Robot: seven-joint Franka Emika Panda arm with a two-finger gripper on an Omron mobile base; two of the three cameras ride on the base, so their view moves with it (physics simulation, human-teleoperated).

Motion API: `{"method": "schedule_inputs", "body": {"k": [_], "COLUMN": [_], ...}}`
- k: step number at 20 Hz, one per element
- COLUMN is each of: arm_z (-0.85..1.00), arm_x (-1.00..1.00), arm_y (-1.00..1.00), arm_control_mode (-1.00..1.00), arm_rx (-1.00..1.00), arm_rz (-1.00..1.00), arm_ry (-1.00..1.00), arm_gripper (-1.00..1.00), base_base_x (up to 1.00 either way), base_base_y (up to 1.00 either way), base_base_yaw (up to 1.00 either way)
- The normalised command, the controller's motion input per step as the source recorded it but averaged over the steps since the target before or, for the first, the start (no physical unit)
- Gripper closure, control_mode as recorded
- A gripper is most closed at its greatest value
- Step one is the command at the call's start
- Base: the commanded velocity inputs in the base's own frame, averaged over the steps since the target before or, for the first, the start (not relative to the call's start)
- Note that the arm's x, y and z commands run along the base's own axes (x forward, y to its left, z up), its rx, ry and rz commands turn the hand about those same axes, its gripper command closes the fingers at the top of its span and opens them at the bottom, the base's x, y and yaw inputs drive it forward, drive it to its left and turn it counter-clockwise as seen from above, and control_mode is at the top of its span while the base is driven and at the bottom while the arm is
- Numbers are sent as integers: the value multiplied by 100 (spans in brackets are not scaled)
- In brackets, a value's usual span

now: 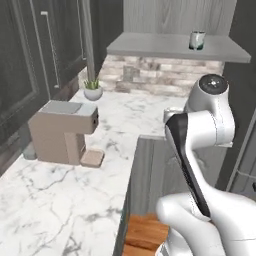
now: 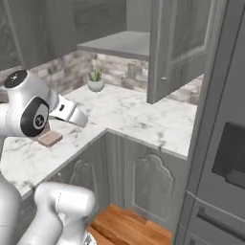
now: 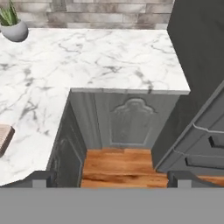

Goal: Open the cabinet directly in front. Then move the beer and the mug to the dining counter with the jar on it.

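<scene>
Dark fingertips (image 3: 41,178) of your gripper (image 3: 111,178) stand wide apart and empty over the wooden floor (image 3: 118,166), arm folded low, while the mug (image 1: 197,40) sits up on the open cabinet (image 2: 179,48) shelf.

White arm folded upright, end effector (image 3: 111,178) spread wide, empty

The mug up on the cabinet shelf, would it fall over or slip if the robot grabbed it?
The mug looks short and wide, standing upright on the flat shelf, so it probably won't tip easily. Its white and green side looks smooth, so it might be slippery. It looks small, so likely light.
</scene>
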Motion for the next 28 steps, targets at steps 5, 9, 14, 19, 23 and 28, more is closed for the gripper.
{"method": "schedule_inputs", "body": {"k": [5, 9, 14, 19, 23, 28], "arm_z": [0, 0, 0, 0, 0, 0], "arm_x": [0, 0, 0, 0, 0, 0], "arm_y": [0, 0, 0, 0, 0, 0], "arm_control_mode": [100, 100, 100, 100, 100, 100], "arm_rx": [0, 0, 0, 0, 0, 0], "arm_rz": [0, 0, 0, 0, 0, 0], "arm_ry": [0, 0, 0, 0, 0, 0], "arm_gripper": [-100, -100, -100, -100, -100, -100], "base_base_x": [88, 98, 100, 94, 51, 65], "base_base_y": [75, 20, 16, 26, 45, 46], "base_base_yaw": [-43, -22, -14, -22, -36, -18]}}
